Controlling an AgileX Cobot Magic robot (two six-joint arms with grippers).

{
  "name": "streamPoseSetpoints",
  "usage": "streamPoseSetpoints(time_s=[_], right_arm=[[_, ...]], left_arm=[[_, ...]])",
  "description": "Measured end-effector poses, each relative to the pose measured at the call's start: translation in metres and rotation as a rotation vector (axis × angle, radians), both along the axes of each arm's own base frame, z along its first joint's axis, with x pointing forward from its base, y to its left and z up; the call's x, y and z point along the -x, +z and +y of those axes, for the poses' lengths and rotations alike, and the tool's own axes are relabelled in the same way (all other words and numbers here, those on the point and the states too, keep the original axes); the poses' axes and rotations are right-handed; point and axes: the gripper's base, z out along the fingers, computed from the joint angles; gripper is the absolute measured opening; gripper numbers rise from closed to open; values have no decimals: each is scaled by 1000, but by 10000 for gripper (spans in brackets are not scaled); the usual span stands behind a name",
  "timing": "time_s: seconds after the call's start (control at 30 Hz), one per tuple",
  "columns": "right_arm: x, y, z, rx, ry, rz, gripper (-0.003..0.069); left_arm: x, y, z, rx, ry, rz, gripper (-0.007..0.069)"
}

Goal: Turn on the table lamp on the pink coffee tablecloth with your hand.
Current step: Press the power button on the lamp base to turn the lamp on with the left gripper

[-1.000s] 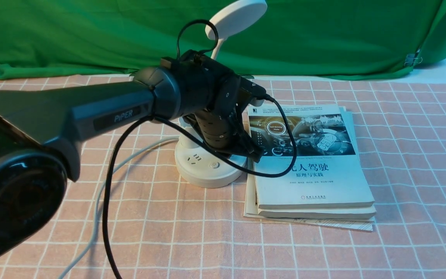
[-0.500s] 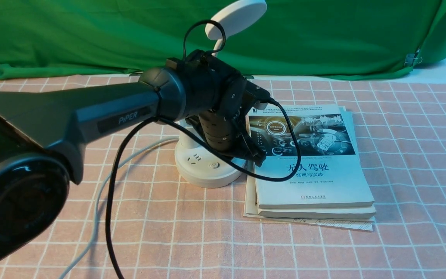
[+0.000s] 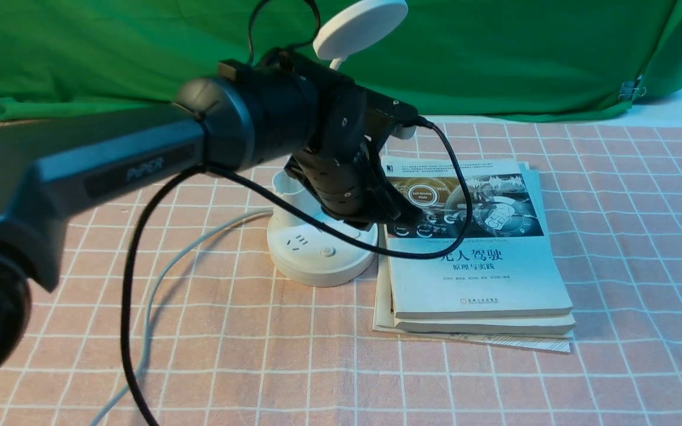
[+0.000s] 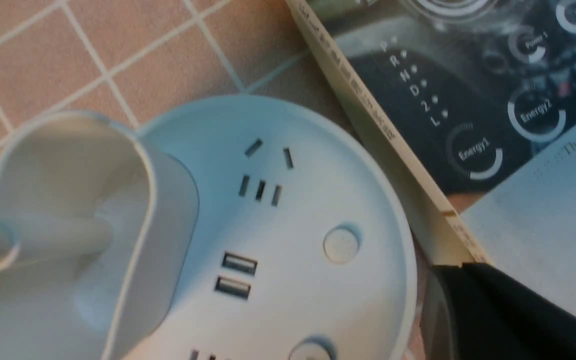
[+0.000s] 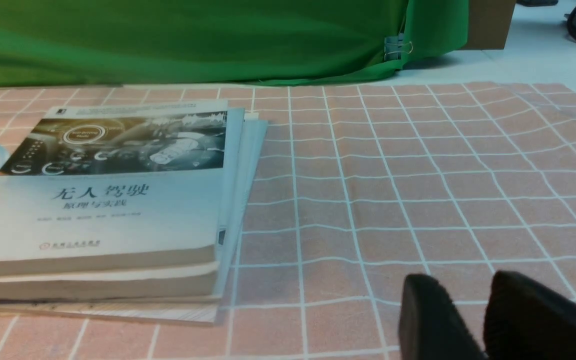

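Note:
The white table lamp stands on the pink coffee tablecloth (image 3: 613, 248). Its disc head (image 3: 360, 21) is at the top and its round base (image 3: 317, 260) is at the centre. The base's sockets and a round button (image 4: 341, 245) show in the left wrist view, next to the oval cup (image 4: 68, 200). My left gripper (image 3: 403, 218) is shut and empty. It hangs just above the base's right rim and the book's edge, and it shows in the left wrist view (image 4: 450, 270) too. My right gripper (image 5: 463, 281) is shut and low over bare cloth.
A stack of books (image 3: 477, 254) lies right against the lamp base, under my left gripper's tip. The lamp's grey cord (image 3: 157, 284) runs to the front left, and the arm's black cable (image 3: 134, 307) hangs beside it. A green backdrop (image 3: 524, 53) closes the far side.
My left arm has risen. The gripper has lifted off the lamp base's right side and shifted slightly right over the book. The lamp and books have not moved.

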Motion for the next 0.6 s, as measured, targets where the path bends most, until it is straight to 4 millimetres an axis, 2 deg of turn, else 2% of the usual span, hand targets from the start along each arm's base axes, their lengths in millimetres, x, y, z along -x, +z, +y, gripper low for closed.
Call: streamPoseSetpoints(time_s=[0.3, 0.6], right_arm=[[0, 0, 0, 0, 0, 0, 238], [0, 0, 0, 0, 0, 1, 238]], left_arm=[[-11, -34, -2, -68, -9, -20, 21], [-14, -39, -2, -94, -12, -33, 21]])
